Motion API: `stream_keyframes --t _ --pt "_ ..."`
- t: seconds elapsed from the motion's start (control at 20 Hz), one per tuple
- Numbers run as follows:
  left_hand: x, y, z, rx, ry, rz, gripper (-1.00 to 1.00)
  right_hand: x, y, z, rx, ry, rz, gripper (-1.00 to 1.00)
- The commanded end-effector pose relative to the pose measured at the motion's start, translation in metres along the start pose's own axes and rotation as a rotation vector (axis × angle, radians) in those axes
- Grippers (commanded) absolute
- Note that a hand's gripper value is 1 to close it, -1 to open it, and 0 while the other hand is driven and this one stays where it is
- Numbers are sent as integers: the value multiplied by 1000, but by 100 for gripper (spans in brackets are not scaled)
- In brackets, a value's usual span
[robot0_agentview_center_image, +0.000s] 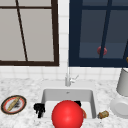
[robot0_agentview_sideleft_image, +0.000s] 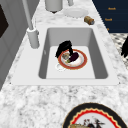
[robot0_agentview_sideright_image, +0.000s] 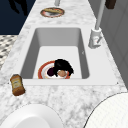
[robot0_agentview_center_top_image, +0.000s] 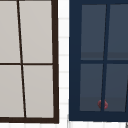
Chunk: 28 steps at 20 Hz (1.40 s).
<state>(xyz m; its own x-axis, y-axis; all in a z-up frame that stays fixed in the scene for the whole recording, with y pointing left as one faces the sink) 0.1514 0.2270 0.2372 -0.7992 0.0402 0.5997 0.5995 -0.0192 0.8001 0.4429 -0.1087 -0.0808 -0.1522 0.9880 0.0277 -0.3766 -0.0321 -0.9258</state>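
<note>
Sink inspection, recorded near to far.

1. A large red ball hung at the sink's front edge in the front view, covering part of the basin.
2. The left hand hovered at the sink's front-left corner, off the counter edge. Fingers hung loose and straight-ish, holding nothing.
3. The right hand was down inside the sink, arched over the red-rimmed plate and touching or nearly touching it. Whether it had a grip on anything couldn't be told.
4. The plate lay flat on the sink floor, approx. mid-basin and toward the front wall. It carried a dark purple piece and a brown piece. Both sat right under or beside the hand, at the plate's centre.
5. Judgement: the step in hand appeared to be the reach onto the plate and its food. A next move would call for a sure hold on one item or on the rim. Any lift would need the plate kept level so the food didn't slide.
6. Beside the sink: a patterned plate to its left. To its right were a brown bottle on its side, a white plate and a grey canister.
7. Behind the sink: the faucet, then a pale glass-doored cabinet and a dark one.
</note>
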Motion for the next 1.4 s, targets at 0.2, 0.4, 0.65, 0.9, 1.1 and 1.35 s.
stream_keyframes --t 0.2,0.4,0.65,0.9,1.1,1.35 --pt "0 0 0 0 0 0 0 4 -29 15 73 -13 50 -100" --pt "0 0 0 0 0 0 0 7 -43 21 129 -21 47 -100" --pt "0 0 0 0 0 0 0 13 -59 26 192 -8 46 -100" --pt "0 0 0 0 0 0 0 6 -65 32 174 1 3 -100" --pt "0 0 0 0 0 0 0 3 -82 45 104 9 27 -100" --pt "0 0 0 0 0 0 0 -1 -98 69 29 3 25 -100"
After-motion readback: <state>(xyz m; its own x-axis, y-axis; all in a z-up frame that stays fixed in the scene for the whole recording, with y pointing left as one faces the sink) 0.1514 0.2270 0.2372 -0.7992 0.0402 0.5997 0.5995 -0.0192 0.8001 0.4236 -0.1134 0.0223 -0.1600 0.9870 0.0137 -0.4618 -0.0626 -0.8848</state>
